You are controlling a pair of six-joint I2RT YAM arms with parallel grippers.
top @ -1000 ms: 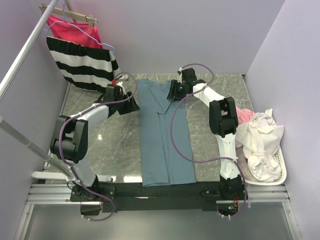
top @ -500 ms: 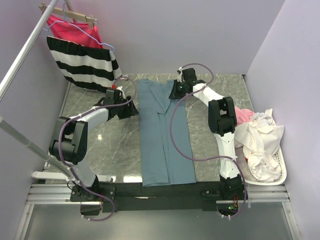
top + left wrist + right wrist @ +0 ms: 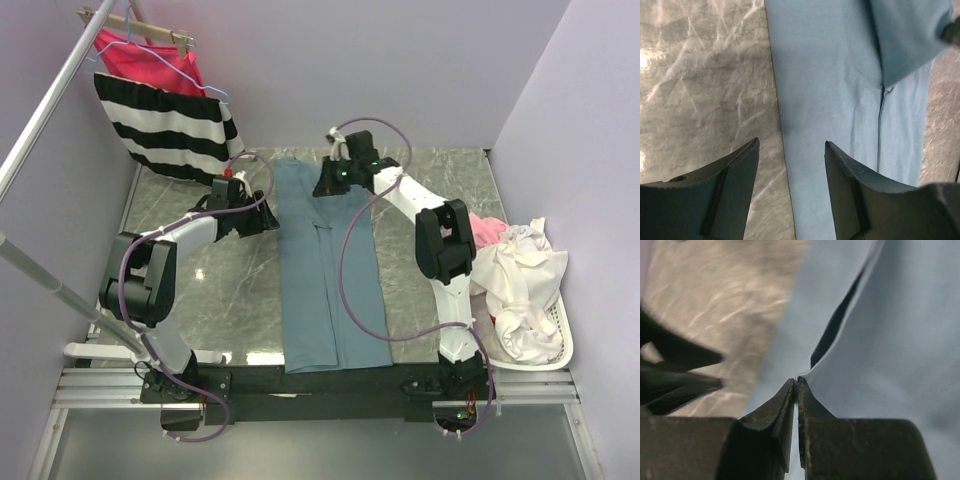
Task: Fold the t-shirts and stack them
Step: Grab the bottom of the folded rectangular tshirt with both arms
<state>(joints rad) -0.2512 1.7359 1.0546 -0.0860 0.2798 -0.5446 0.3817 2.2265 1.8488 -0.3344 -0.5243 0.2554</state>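
A dusty slate-blue t-shirt (image 3: 330,270) lies folded into a long strip down the middle of the marble table (image 3: 220,290). My right gripper (image 3: 325,180) is at the shirt's far end, shut on the edge of its upper layer (image 3: 796,381), which is pinched between the fingertips and lifted off the layer below (image 3: 900,340). My left gripper (image 3: 272,218) hovers open over the shirt's left edge (image 3: 791,142), one finger above marble, the other above cloth (image 3: 825,75). The raised flap (image 3: 910,35) shows in the left wrist view.
A white laundry basket (image 3: 562,335) at the right edge holds white cloths (image 3: 520,280) and a pink one (image 3: 487,230). A black-and-white striped garment (image 3: 170,125) and a red-pink garment (image 3: 150,60) hang from a rack (image 3: 40,110) at far left.
My right gripper has shut on the shirt's upper layer at the far end and carried it leftward. My left gripper has shifted slightly and stayed open.
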